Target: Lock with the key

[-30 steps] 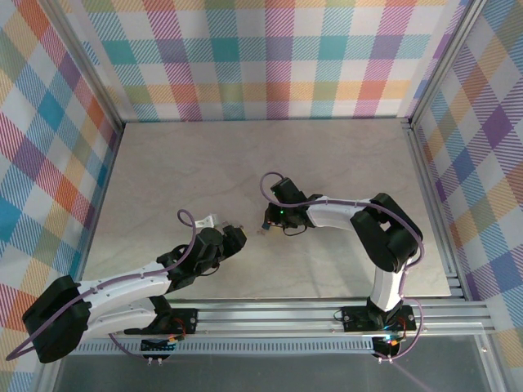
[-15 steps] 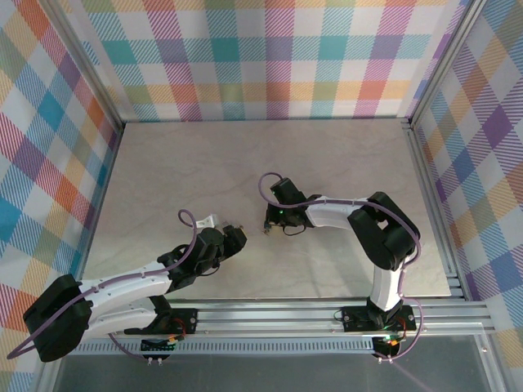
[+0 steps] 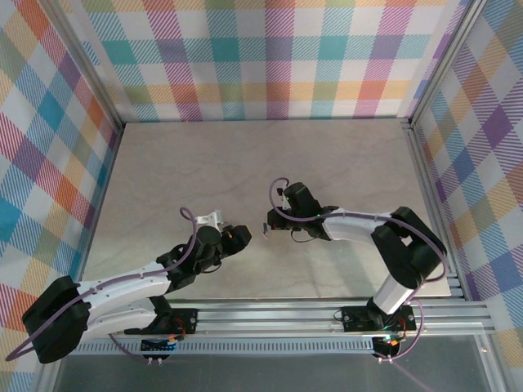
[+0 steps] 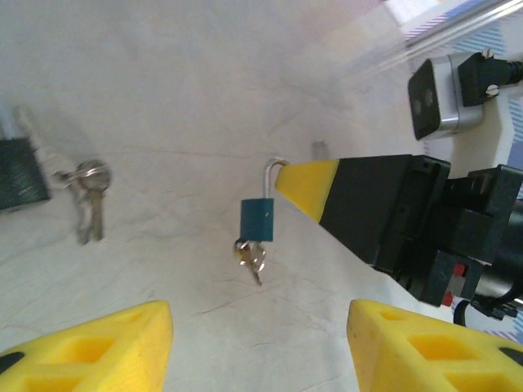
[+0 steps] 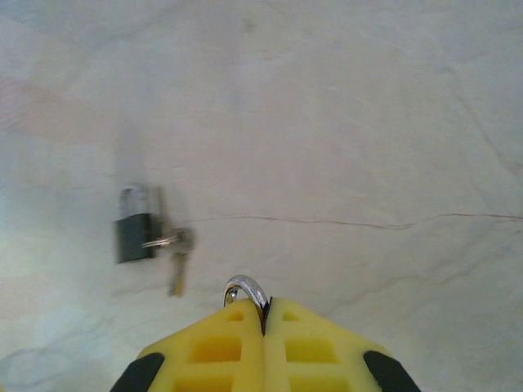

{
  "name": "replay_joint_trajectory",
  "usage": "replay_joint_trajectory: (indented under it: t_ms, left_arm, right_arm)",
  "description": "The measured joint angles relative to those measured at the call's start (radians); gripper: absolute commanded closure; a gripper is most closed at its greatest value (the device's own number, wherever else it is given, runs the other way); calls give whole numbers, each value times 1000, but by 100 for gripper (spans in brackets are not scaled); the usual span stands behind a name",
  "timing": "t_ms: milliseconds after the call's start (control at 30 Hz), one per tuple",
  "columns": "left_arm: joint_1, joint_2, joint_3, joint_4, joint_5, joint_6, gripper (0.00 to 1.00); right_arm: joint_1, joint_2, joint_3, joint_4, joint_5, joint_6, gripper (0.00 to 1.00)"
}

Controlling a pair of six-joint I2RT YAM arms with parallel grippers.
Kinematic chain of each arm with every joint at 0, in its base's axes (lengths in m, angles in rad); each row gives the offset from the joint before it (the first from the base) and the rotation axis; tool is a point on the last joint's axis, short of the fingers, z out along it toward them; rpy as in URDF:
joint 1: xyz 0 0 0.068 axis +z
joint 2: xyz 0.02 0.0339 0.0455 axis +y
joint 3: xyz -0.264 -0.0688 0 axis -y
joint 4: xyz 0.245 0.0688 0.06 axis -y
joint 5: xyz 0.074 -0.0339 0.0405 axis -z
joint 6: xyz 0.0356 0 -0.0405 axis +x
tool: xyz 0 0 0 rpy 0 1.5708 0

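You have the blue padlock hanging over the middle of the tabletop, its shackle pinched in the right pincer, key seemingly seated below; left pincer spread nearby, the turn not yet made.

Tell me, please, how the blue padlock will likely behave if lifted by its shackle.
The right gripper pinches the blue padlock only at its thin shackle, so it may well swing or twist. Its metal looks stiff and probably heavy for its size. The keys dangling beneath would likely flop loosely.
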Motion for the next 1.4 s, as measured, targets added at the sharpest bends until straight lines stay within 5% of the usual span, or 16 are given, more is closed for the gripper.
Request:
replay_joint_trajectory:
  t_ms: [700,1167,1400]
  left_arm:
    - [103,-32,-10,248,271,151,57]
    - [117,36,-10,357,376,135,71]
    - [117,30,-16,375,401,120,69]
  right_arm:
    - [0,-238,-101,115,-427,-93,100]
    - [-6,-245,-107,132,-511,-113,100]
    - [-5,-245,-107,132,-520,-114,100]
